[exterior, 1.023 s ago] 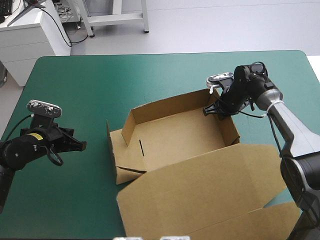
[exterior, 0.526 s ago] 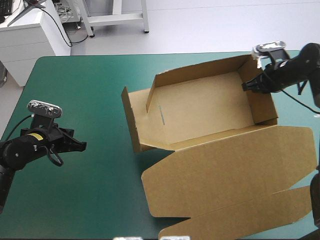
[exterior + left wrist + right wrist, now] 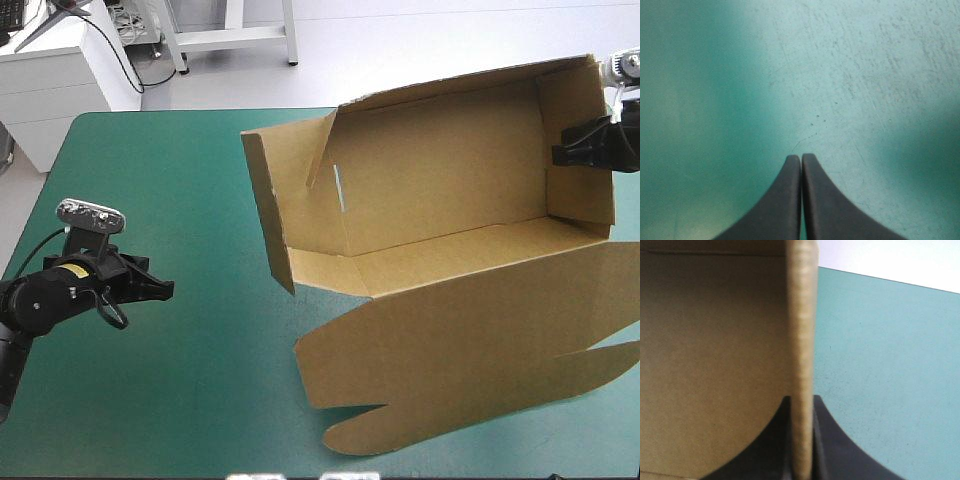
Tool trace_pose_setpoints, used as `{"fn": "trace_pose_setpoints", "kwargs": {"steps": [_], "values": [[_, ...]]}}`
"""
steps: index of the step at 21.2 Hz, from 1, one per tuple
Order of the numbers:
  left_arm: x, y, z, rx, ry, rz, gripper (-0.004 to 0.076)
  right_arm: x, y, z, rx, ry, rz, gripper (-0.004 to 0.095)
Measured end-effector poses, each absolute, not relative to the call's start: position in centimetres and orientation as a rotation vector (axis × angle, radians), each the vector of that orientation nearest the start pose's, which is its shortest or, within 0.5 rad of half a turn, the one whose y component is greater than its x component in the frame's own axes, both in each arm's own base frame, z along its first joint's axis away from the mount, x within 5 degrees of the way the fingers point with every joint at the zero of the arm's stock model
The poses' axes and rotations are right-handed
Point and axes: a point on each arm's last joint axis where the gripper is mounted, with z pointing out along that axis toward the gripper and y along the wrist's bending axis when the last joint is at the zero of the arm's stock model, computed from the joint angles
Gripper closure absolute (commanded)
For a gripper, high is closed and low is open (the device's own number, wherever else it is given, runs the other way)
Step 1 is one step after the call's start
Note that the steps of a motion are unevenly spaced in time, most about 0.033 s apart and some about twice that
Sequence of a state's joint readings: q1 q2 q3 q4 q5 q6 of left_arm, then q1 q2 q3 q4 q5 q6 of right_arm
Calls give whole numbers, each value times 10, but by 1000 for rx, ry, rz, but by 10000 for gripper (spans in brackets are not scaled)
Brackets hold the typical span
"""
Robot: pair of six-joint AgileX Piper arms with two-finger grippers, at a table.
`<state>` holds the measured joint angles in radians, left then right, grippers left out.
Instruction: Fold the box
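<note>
While the right gripper [image 3: 583, 156] pinches an end wall of the box [image 3: 440, 200], tilted up over the right half of the worktop [image 3: 150, 180], it looks light, stiff yet creasable, best held by wall edges; the left gripper [image 3: 165, 290], pressed together, sits well apart.

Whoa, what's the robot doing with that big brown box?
The right claw is pinching one end wall of the brown box and holding it up, so the box looks tipped with its open side facing the camera. Its walls are raised, and the big lid spreads flat toward the near edge of the teal-green table. The left claw is shut on nothing and hovers over the table, well away from the box.
</note>
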<state>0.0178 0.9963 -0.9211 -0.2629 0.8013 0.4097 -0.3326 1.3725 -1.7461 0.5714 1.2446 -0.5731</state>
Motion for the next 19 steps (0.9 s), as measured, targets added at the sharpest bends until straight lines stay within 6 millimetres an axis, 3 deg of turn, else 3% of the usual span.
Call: {"fn": "trace_pose_setpoints", "kwargs": {"steps": [4,6,10,12,15,17,19], "values": [[216,-17,326,342,2368,-198,706,247,-36,494,-328,2138,207,927],[236,-16,312,333,2358,-402,706,247,-36,494,-328,2138,208,927],[257,13,297,358,2214,-773,709,247,-34,495,-328,2128,230,927],[265,28,288,318,2162,-881,713,247,-32,496,-329,2114,262,927],[278,35,272,235,2142,-979,706,247,-30,497,-330,2101,289,927],[284,36,265,196,2134,-1033,665,247,-30,497,-330,2096,298,927],[290,37,258,156,2124,-1072,559,247,-29,498,-332,2094,303,927]]}}
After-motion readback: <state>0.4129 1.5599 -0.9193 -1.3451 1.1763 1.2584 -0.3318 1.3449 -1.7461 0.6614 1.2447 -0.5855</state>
